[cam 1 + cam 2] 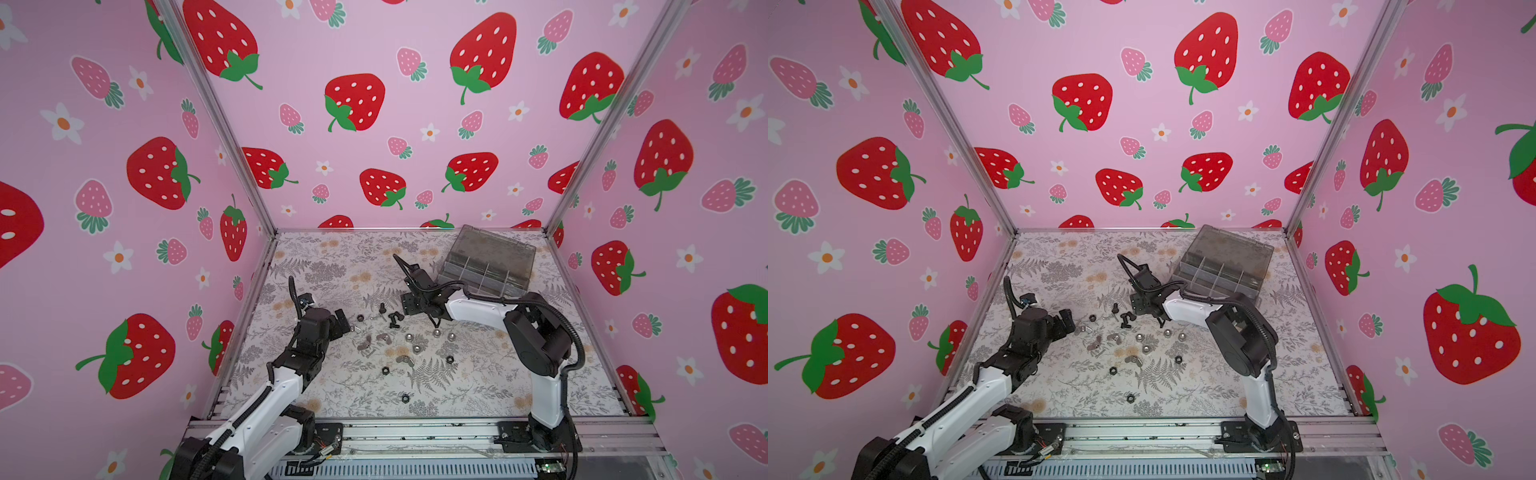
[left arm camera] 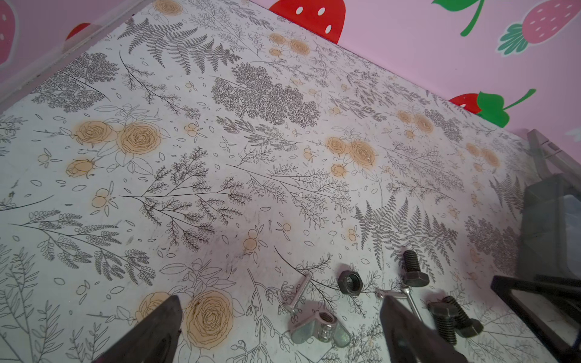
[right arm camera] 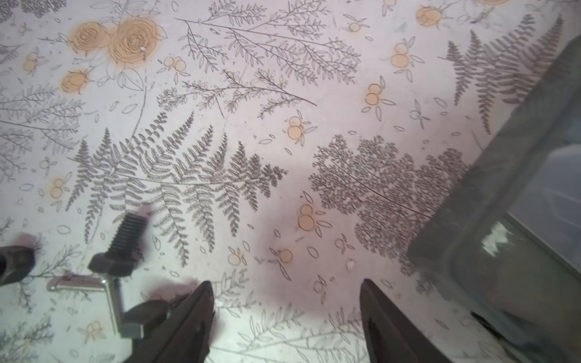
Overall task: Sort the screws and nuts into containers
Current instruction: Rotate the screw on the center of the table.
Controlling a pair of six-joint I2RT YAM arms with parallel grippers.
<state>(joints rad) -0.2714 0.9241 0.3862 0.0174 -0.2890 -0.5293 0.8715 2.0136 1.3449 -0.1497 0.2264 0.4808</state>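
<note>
Black, silver screws (image 1: 394, 318) and nuts (image 1: 436, 332) scattered loose at centre, grey organiser box (image 1: 492, 249) behind — lid raised.

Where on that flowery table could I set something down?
Bare: the far stretch of table left of the organiser box, and the near strip, save one black nut. Crowded: the middle, littered with screws and nuts.

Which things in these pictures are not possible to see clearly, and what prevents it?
- Organiser box compartments, both top views: smoky plastic and small size hide any contents; the right arm covers the near edge.
- Same box, right wrist view: blurred, cut by the edge.
- Dark object, right wrist view: cut by the edge, unidentifiable.
- Slim silver screw, left wrist view: partly behind a finger of the left gripper.
</note>
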